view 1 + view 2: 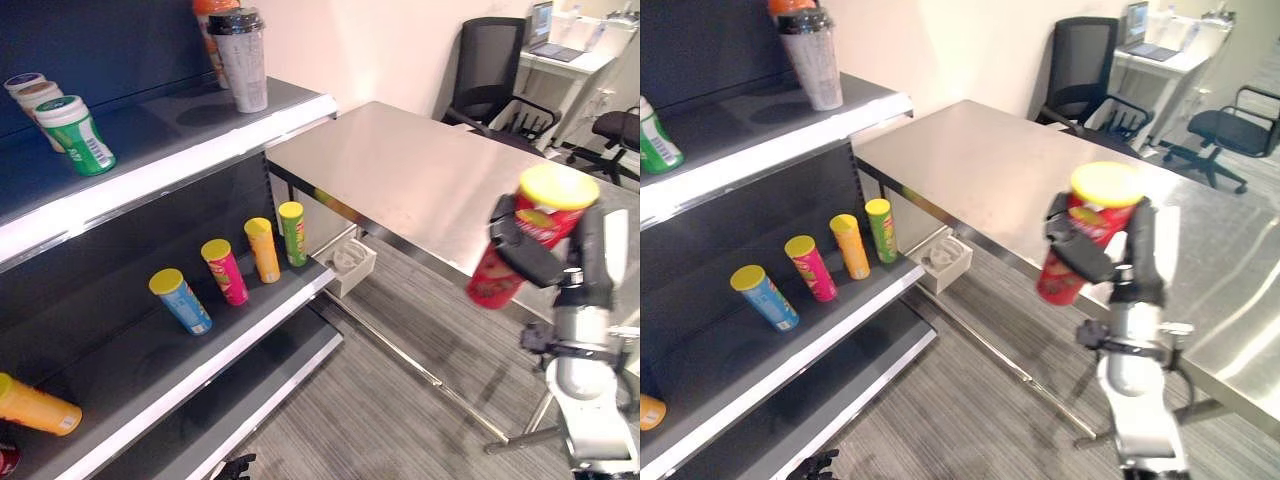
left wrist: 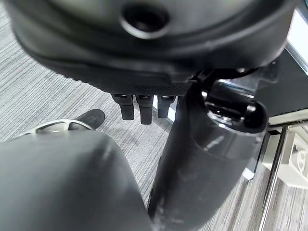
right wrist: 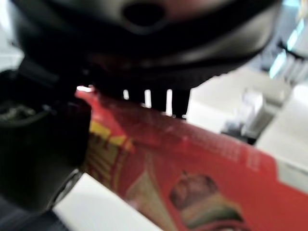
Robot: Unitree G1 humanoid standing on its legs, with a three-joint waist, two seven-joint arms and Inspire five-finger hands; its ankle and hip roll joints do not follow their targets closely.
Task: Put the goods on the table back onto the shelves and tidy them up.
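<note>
One red crisp tube (image 1: 527,236) with a yellow lid is clasped in the right robot hand (image 1: 545,255), fingers curled round it, tilted and held in the air just off the near edge of the steel desk (image 1: 420,180). Its label print cannot be made out. The left robot hand (image 2: 144,103) hangs over the striped floor, fingers straight and holding nothing. On the middle shelf (image 1: 200,350) at least five tubes stand: blue (image 1: 181,300), pink (image 1: 225,270), two orange (image 1: 263,249), green (image 1: 292,232), with open room beside them.

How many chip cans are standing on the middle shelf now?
At least 5: blue can, pink can, orange can, green can, in a row, and another orange can further left. Others may be hidden.
</note>
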